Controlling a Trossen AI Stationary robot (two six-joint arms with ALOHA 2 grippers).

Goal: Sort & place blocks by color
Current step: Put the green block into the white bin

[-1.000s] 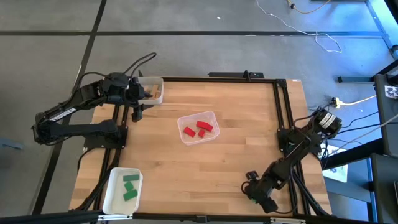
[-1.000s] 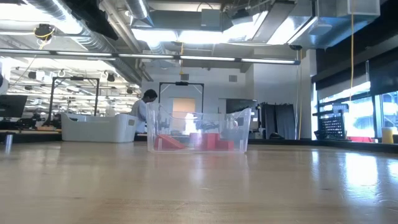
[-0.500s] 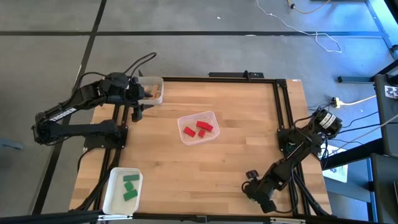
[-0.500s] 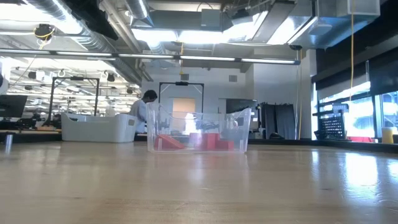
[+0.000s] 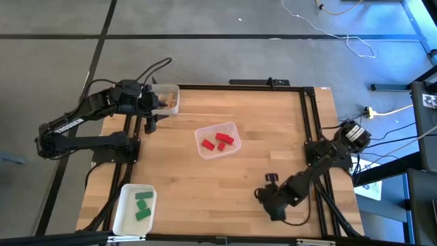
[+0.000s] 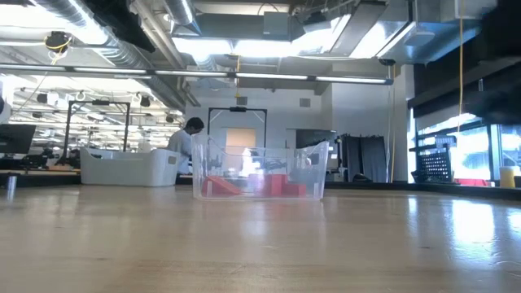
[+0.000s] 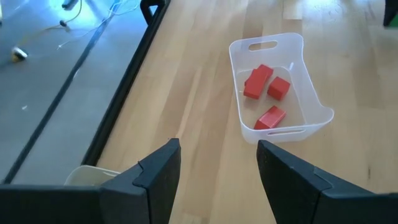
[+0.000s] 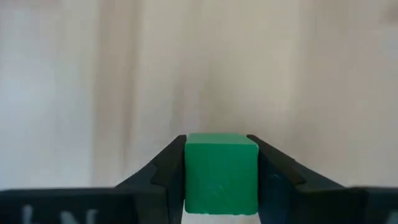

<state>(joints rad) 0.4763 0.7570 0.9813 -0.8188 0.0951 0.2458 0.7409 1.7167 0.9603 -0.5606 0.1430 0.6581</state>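
Observation:
My right gripper hangs over the table's near right part and is shut on a green block. My left gripper waits open at the far left, above a tray that holds tan blocks. Four red blocks lie in a clear tray at mid-table, which also shows in the low view. Green blocks lie in a white tray at the near left corner. My right gripper pinches the green block by two opposite sides between its two fingers. The fingers come from above, pointing steeply down. The block sits square between them; it looks clear of the table, which is blurred beneath it.
A black frame rail runs along the table's right side, next to my right arm. Bare wood lies between the red tray and the near edge. A person stands in the room beyond the table.
My right gripper has gone from the near right corner toward the table's left and a little away from the near edge, turning as it went. My left arm has kept still.

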